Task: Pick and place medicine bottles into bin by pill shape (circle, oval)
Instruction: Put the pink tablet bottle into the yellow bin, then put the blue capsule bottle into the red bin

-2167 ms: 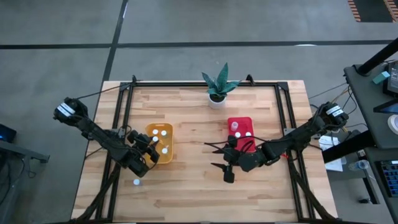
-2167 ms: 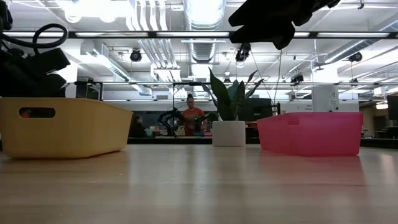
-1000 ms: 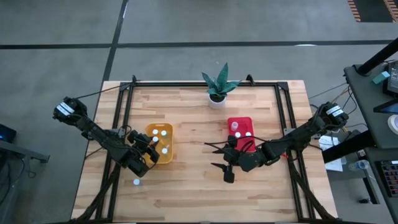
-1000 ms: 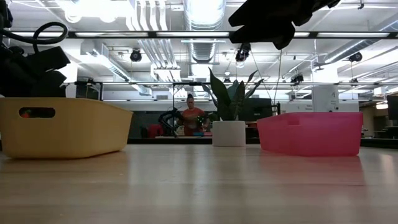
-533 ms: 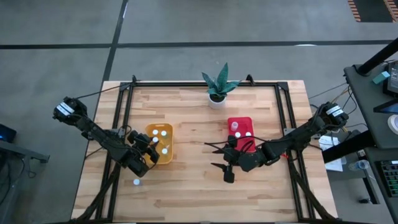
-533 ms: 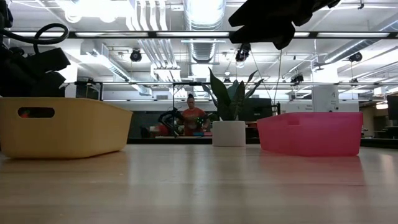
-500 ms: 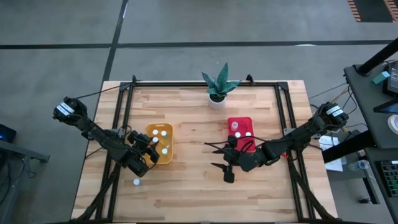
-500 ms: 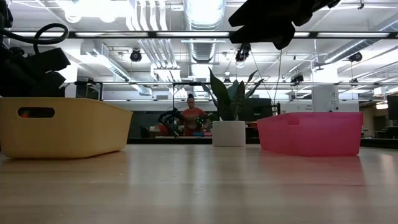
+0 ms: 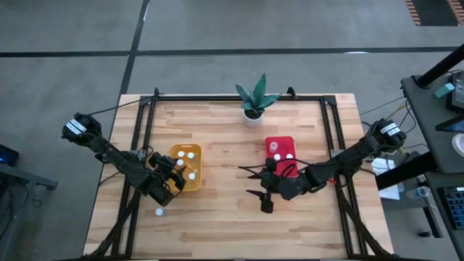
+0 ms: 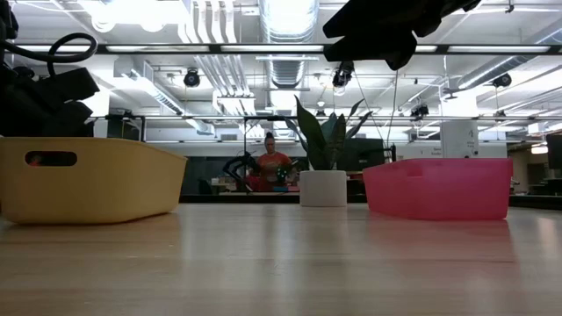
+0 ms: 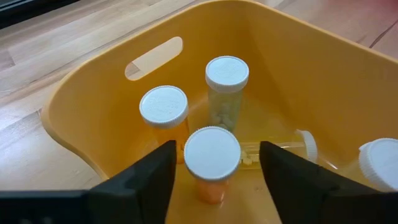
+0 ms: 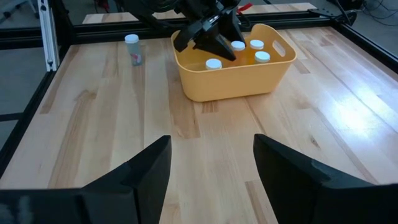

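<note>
My left gripper hangs over the near left corner of the yellow bin, open. In the left wrist view its fingers stand on either side of an orange-tinted bottle with a white cap, apart from it. That bottle stands upright on the bin's floor among several other bottles; one lies on its side. One bottle stands on the table near the near left corner and also shows in the right wrist view. My right gripper is open and empty at mid-table, near the red bin, which holds a few bottles.
A white plant pot stands at the far edge's middle. A black frame runs along the table's edges. Bare wood lies between the two bins and along the near edge. A person shows in the room beyond.
</note>
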Available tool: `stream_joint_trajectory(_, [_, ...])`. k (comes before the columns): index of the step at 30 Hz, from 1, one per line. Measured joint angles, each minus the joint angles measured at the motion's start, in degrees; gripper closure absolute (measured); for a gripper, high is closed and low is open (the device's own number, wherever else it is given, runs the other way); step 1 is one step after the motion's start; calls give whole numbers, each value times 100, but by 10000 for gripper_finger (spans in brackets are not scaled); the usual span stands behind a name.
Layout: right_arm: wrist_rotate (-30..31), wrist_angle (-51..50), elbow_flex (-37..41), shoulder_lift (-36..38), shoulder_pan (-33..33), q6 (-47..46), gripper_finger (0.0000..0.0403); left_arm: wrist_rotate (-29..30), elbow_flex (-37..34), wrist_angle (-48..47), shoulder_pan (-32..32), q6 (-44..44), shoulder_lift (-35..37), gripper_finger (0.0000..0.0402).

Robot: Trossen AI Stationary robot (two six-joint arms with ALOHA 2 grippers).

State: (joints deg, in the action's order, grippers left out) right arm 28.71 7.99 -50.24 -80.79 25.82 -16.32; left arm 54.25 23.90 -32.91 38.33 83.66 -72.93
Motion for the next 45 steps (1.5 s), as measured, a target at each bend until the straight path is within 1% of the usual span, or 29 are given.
stream_joint_trajectory(3, [0, 0, 0, 0, 2, 0, 183, -6, 19, -39, 0, -13, 0, 163])
stream_joint_trajectory(6, [0, 0, 0, 0, 1, 0, 183, -34, 118, -168, -9, -182, 0, 149])
stream_joint_trajectory(10, [0, 0, 0, 0, 1, 0, 183, -80, 326, -527, -9, -212, 0, 145])
stream_joint_trajectory(14, [-1, 0, 0, 0, 0, 0, 183, -82, 657, -1127, -9, -215, 14, 146])
stream_joint_trajectory(16, [-2, 0, 0, 0, 2, 0, 183, -83, 855, -1353, -9, -392, 51, 146])
stream_joint_trajectory(19, [-4, 0, 0, 0, 1, -19, 183, -74, 1209, -1393, -9, -974, 109, 146])
stream_joint_trajectory(23, [-9, -2, 0, 0, 2, -40, 183, -51, 1792, -1383, -11, -2012, 151, 146])
stream_joint_trajectory(30, [-39, -251, 1, 0, 2, -401, 183, -45, 2773, -1189, -22, -3658, 151, 146])
stream_joint_trajectory(32, [-68, -409, 2, 1, 2, -539, 183, -177, 3005, -1102, -22, -3984, 151, 146])
stream_joint_trajectory(35, [-72, -715, 2, 23, 2, -681, 183, -524, 3348, -1048, -24, -4220, 151, 146])
stream_joint_trajectory(41, [-72, -1209, 4, 189, 2, -679, 183, -1484, 3856, -950, -118, -4229, 151, 146])
stream_joint_trajectory(45, [-72, -1261, 4, 387, 4, -367, 183, -2327, 4046, -952, -266, -4022, 151, 146])
